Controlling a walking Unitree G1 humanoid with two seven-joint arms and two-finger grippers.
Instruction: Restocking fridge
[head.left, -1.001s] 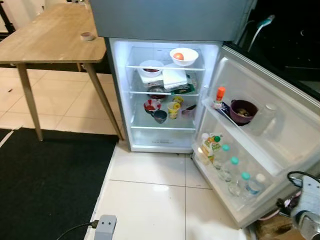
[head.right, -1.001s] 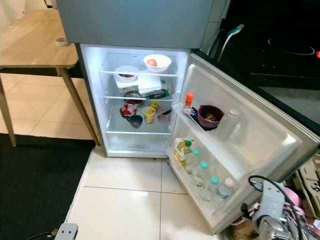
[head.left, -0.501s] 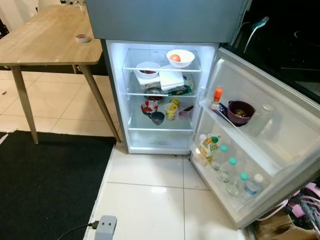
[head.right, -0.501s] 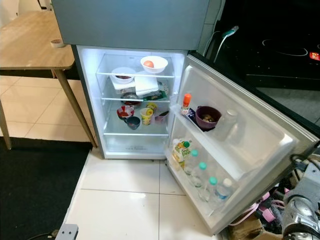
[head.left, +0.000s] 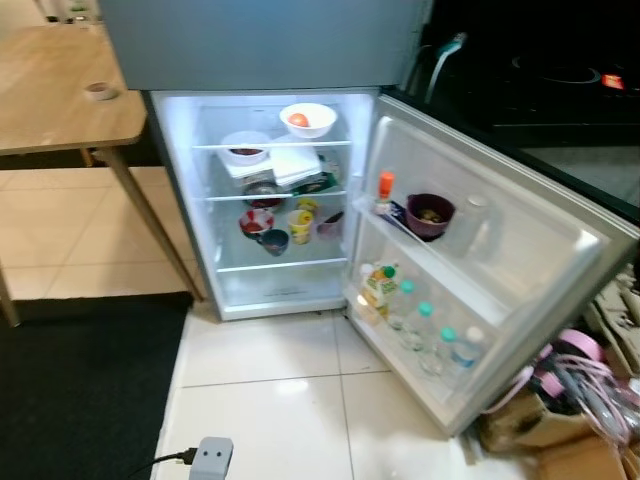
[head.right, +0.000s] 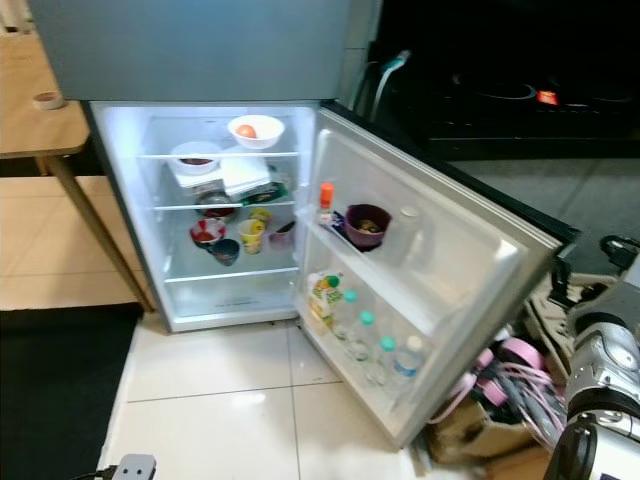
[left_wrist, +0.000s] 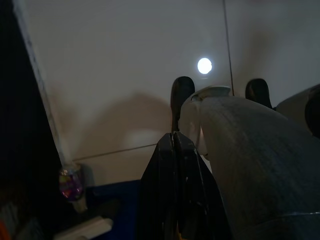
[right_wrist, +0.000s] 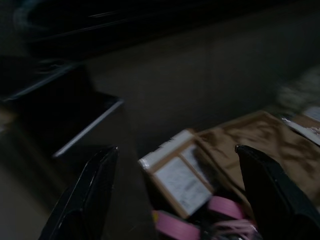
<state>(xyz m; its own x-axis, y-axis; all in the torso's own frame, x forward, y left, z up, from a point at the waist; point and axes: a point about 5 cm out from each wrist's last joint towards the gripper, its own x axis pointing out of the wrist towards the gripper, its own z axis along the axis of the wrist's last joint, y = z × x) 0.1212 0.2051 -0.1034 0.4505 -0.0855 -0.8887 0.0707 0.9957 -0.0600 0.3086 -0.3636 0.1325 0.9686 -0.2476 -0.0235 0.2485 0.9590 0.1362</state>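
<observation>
The fridge (head.left: 260, 45) stands open with its interior lit. A white bowl with a red fruit (head.left: 308, 119) sits on the top shelf, and cups (head.left: 298, 224) stand on a lower shelf. The open door (head.left: 520, 240) swings out to the right and holds an orange-capped bottle (head.left: 384, 192), a purple bowl (head.left: 430, 214), a juice carton (head.left: 378, 288) and several water bottles (head.left: 440, 345). My right arm (head.right: 600, 400) is beyond the door. Its gripper (right_wrist: 180, 165) is open with nothing between the fingers, over cardboard. My left gripper (left_wrist: 173, 137) is shut and hangs above the tiled floor.
A wooden table (head.left: 60, 110) with a tape roll (head.left: 98, 91) stands left of the fridge. A black mat (head.left: 80, 390) lies on the floor. Cardboard boxes and pink cables (head.left: 570, 390) crowd the floor under the door's outer edge. A dark counter (head.left: 540, 80) lies behind.
The camera has swung right, so the fridge sits further left in the picture. The fridge contents have not moved. My right arm has risen at the right edge.
</observation>
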